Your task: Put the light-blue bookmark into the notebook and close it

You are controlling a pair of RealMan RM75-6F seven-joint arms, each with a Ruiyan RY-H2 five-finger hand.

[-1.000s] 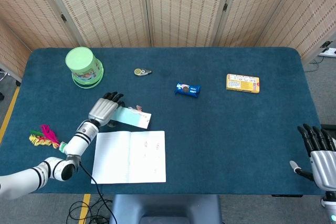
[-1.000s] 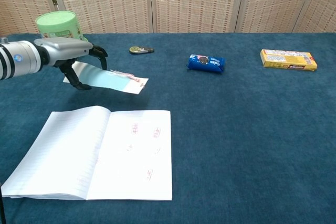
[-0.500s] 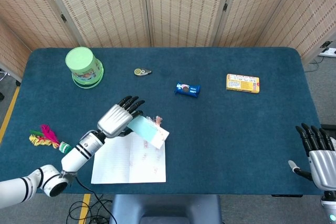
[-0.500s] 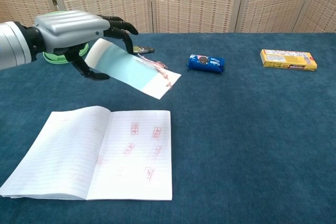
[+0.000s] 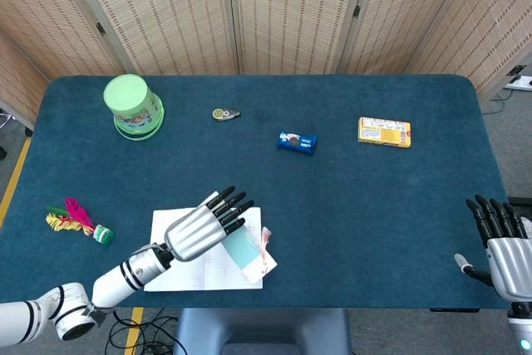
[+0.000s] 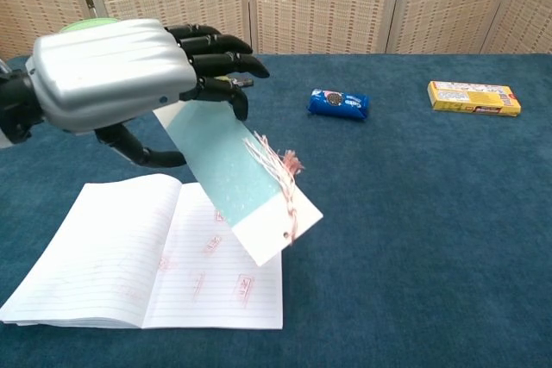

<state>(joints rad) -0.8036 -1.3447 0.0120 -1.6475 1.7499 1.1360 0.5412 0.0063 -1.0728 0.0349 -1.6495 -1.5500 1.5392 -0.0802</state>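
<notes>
Carry step — left hand [image 6: 112, 75] holds light-blue bookmark [image 6: 237, 174], frame centre-left, above open notebook [image 6: 129, 265]. Next — lower it onto page. Right hand [image 5: 505, 247] empty, fingers apart.

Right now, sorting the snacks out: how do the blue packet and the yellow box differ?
The blue packet is dark blue, small and soft-looking; the yellow box is yellow, larger, flat and rigid-edged. The packet lies mid-table, the box further right. Both rest flat on the table, untouched.
</notes>
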